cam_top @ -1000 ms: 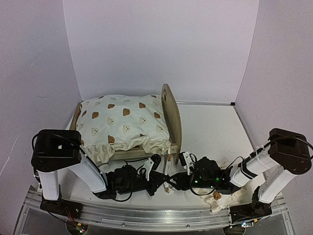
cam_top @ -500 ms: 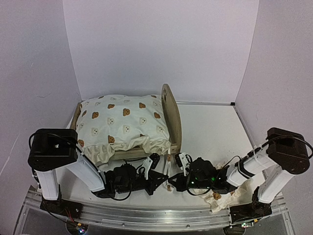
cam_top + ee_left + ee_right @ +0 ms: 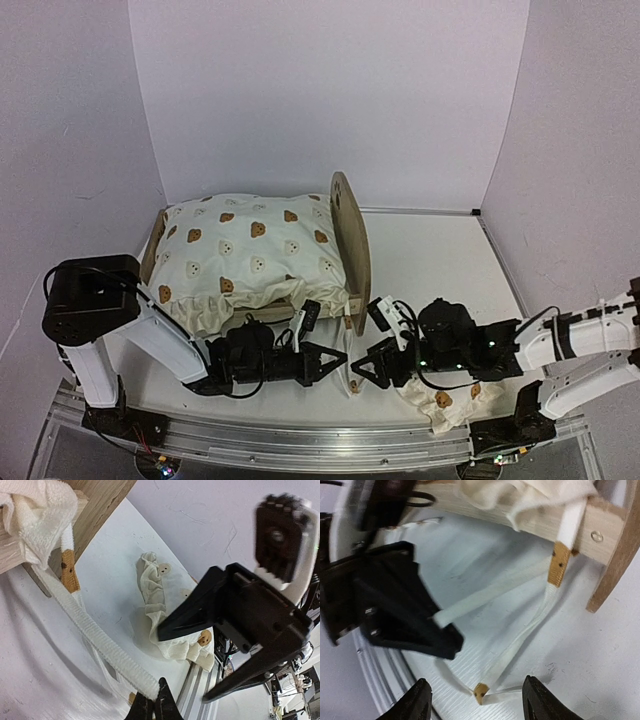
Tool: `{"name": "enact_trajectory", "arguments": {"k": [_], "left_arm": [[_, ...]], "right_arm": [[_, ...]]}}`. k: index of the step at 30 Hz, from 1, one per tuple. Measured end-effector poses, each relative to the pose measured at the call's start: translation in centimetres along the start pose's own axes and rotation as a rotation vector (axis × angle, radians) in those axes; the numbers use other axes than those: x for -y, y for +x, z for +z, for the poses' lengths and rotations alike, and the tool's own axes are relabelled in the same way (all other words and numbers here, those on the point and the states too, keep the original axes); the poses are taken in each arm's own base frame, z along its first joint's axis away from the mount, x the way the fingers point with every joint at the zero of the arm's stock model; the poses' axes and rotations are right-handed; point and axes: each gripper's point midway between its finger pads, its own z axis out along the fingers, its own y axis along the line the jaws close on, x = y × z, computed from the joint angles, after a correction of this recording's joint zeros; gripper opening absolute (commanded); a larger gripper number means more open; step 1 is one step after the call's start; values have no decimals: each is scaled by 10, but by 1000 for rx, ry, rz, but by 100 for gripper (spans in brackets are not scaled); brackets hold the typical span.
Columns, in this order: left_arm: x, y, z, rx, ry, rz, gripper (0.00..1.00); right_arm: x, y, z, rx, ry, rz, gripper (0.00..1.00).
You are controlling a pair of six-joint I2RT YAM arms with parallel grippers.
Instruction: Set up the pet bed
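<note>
Left tool is clenched on the end of a white tie, which runs taut from its tips back up to the corner of the pet bed. Right tool faces it just beside, tips nearly meeting, with its fingers spread apart and nothing between them gripped. A second tie droops from the same corner and lies slack on the counter, its tan end resting below the right tool's open fingers.

Both ties belong to the cream bear-print cushion, which sits piled on the bed and covers its base. The bed stands at the back left of the counter, its rounded headboard upright on the right-hand end and the near corner post just beyond the two tools. A small pillow in the same print lies crumpled at the near edge, partly under the right arm.
</note>
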Motion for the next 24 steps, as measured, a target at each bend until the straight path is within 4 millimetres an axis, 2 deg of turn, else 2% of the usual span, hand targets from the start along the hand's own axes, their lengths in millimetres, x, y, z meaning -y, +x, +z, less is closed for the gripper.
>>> {"name": "enact_trajectory", "arguments": {"k": [2, 5, 8, 12, 17, 22, 24], "left_arm": [[0, 0, 0, -7, 7, -25, 0], [-1, -1, 0, -15, 15, -50, 0], [0, 0, 0, -19, 19, -67, 0], [0, 0, 0, -20, 20, -75, 0], [3, -4, 2, -12, 26, -85, 0], [-4, -3, 2, -22, 4, -91, 0], [-3, -2, 2, -22, 7, -91, 0]], "right_arm": [[-12, -6, -17, 51, -71, -59, 60], [-24, -9, -22, 73, -137, -124, 48], [-28, -2, -10, 47, -173, -144, 41], [-26, 10, 6, 10, -178, -129, 40], [-32, -4, 8, 77, -204, -100, 36], [-28, 0, 21, 71, -207, -52, 22], [-27, 1, 24, 71, -207, -31, 20]]}}
